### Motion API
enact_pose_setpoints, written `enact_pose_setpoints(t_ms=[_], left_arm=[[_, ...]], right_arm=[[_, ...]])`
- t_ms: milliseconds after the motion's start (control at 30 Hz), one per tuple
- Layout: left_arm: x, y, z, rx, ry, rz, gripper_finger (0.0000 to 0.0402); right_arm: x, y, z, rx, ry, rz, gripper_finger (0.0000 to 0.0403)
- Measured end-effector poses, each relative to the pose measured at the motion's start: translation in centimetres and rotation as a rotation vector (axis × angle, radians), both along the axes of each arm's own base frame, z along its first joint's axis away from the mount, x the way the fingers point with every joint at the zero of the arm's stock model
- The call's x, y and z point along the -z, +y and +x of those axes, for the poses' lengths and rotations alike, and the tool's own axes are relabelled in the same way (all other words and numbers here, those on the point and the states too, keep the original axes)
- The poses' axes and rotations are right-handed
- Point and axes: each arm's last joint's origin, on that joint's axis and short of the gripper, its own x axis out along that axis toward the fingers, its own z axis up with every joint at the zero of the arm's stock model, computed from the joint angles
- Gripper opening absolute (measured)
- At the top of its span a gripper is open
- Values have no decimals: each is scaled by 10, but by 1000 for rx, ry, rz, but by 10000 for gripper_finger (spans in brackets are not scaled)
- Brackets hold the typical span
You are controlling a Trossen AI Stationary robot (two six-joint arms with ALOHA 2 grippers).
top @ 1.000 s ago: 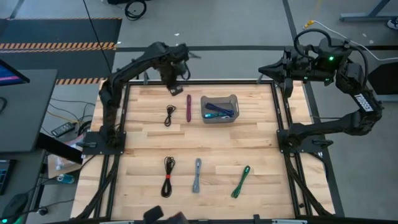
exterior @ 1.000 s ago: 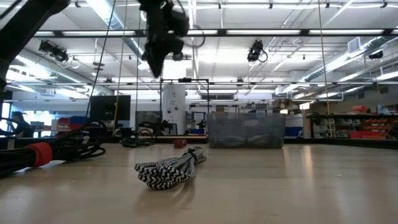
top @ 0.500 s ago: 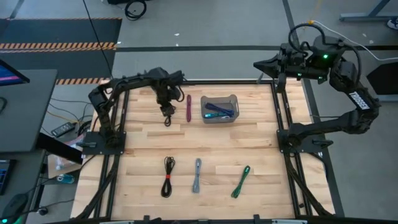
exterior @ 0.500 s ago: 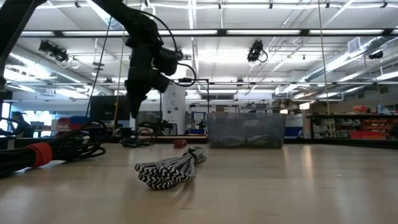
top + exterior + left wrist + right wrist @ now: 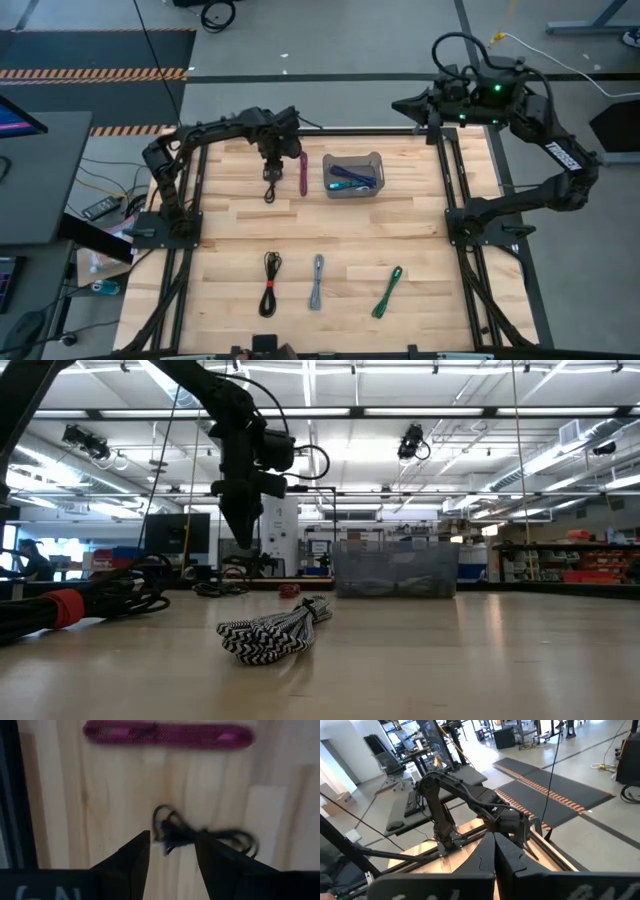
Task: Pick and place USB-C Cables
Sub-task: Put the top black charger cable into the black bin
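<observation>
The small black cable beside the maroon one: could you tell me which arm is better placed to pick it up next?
The left. Its gripper hangs open right over the black cable, fingers either side of it, beside the maroon cable. The right gripper is shut, beyond the table's far edge.

left pincer (image 5: 172, 851) spread above black cable (image 5: 200, 836) (loosely coiled) | maroon cable (image 5: 167, 733) beyond, on wood table (image 5: 75, 795)

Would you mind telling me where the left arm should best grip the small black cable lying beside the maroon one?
Probably at its bunched middle, from straight above. The black cable lies flat, loops trailing either side of a thicker centre, and the left gripper already hangs over it with jaws open, astride that centre. The maroon cable lies apart, leaving room.
</observation>
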Motion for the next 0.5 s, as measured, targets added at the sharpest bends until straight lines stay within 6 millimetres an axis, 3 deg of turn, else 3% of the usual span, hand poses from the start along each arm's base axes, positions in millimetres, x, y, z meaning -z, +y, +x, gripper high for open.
enact_pose_setpoints(t_ms=[200,500], left_arm=[[4,16,-13,-46,24,-20,165],[4,16,-14,-25,-17,-78,165]], right_arm=[[-2,0,1,4,-23,13,0],[-6,0,1,3,-65,-6,0]])
